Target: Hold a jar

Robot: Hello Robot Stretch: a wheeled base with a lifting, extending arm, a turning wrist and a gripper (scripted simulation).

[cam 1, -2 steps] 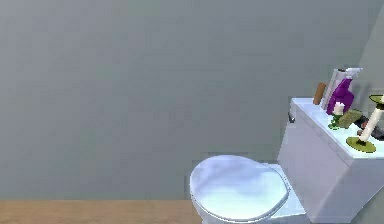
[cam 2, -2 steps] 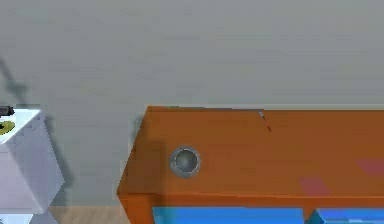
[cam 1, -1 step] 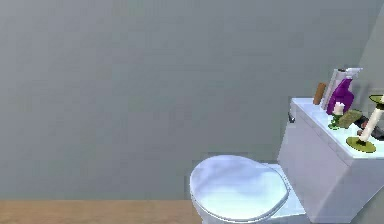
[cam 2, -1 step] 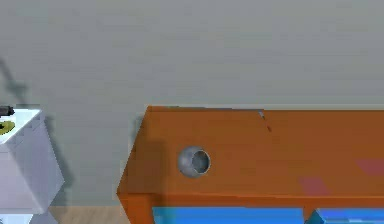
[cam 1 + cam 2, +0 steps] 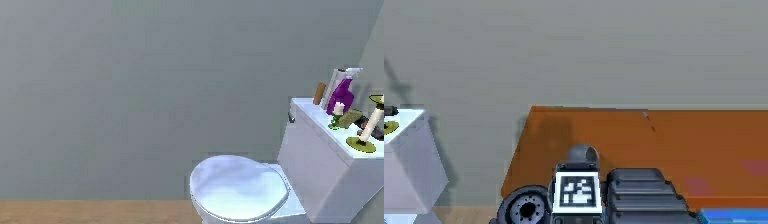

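A white toilet tank (image 5: 330, 150) stands at the forward view's right. On its lid sit a small purple spray bottle with a pale top (image 5: 341, 97), a brown cylinder (image 5: 319, 93), a box (image 5: 347, 76) and a pale candle on a green holder (image 5: 370, 125). None of them is plainly a jar. In the arm side view the arm's white marked square (image 5: 579, 190) lies at the bottom edge. The gripper's dark body (image 5: 525, 208) is right of it. Its far end is cut off, so I cannot tell whether it holds anything.
The closed toilet lid (image 5: 237, 185) is low in the forward view, against a grey wall (image 5: 150, 90). In the arm side view the tank's corner (image 5: 409, 155) stands at the left, and an orange-brown raised surface (image 5: 654, 145) runs to the wall.
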